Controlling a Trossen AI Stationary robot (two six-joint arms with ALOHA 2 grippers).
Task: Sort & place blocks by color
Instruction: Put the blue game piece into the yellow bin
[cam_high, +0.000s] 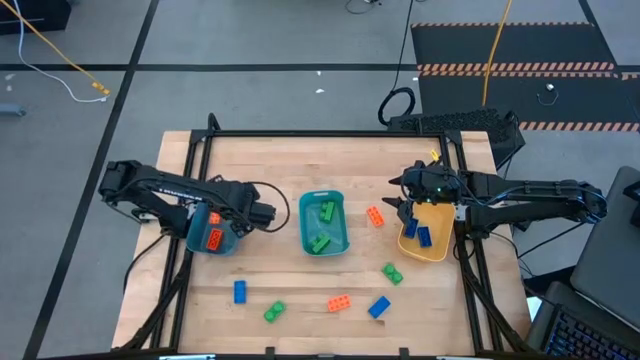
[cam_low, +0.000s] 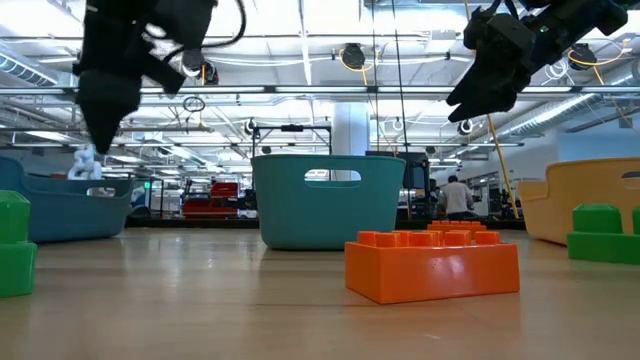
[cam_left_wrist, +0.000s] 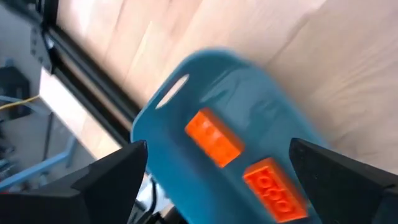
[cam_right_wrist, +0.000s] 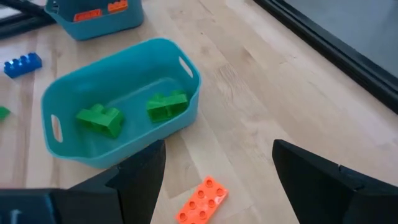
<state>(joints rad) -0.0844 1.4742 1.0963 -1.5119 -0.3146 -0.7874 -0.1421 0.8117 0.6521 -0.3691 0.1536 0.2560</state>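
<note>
Your right pincer (cam_right_wrist: 214, 180) hangs open above the orange block (cam_right_wrist: 202, 200); lower it, grip, and carry the block to the left bin (cam_high: 212, 232).

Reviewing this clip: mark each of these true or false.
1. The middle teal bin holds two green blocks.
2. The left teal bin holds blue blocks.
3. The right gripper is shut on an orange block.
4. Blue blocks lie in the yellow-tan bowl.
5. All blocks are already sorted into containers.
1. True: the middle teal bin holds two green blocks.
2. False: the left teal bin holds two orange blocks.
3. False: the right gripper is open and empty above a loose orange block.
4. True: blue blocks lie in the yellow-tan bowl.
5. False: several blocks remain on the table, including a blue block.
</note>
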